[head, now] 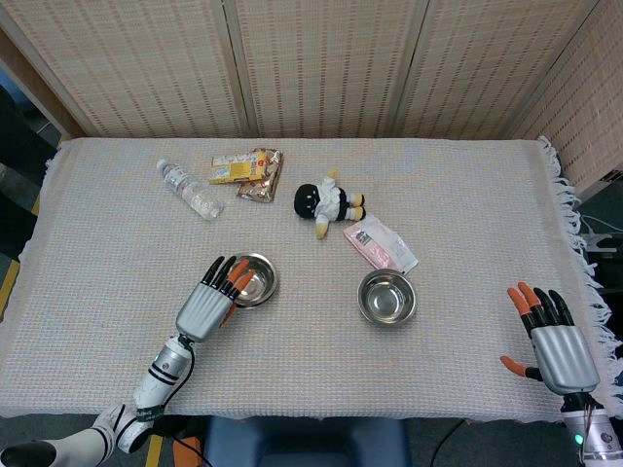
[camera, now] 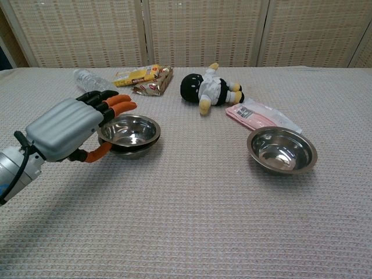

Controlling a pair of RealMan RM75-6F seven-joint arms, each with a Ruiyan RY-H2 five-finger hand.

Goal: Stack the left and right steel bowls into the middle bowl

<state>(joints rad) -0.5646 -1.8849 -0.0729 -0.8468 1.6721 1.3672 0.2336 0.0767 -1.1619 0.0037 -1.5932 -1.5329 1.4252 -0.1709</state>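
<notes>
Head view shows the whole table under a pale woven cloth (head: 292, 370) with a fringe hanging off its right edge, and behind it a wall of wicker screen panels (head: 321, 68). Nearest the robot, the right hand (head: 555, 341) hovers over the cloth's right front corner, fingers spread and holding nothing; the chest view does not show it at all. The left hand (head: 212, 302) sits at the left rim of the stacked bowls (head: 251, 280), its fingers over the rim. The chest view shows this better: the left hand (camera: 70, 125) has its fingers above the rim and its thumb under it, but whether it grips the upper bowl or merely touches it cannot be told. There, the stacked bowls (camera: 129, 135) read as one steel bowl nested in another, resting on the cloth. The right bowl (head: 386, 297) stands alone, well apart to the right, upright and empty.

Farther back lie a pink packet (head: 380, 244), just behind the right bowl, then a small doll (head: 326, 202) with a black head, on its side. Farthest are snack packets (head: 248, 171) and a clear water bottle (head: 190, 190) lying down. Their printing is too small to read in either view.
</notes>
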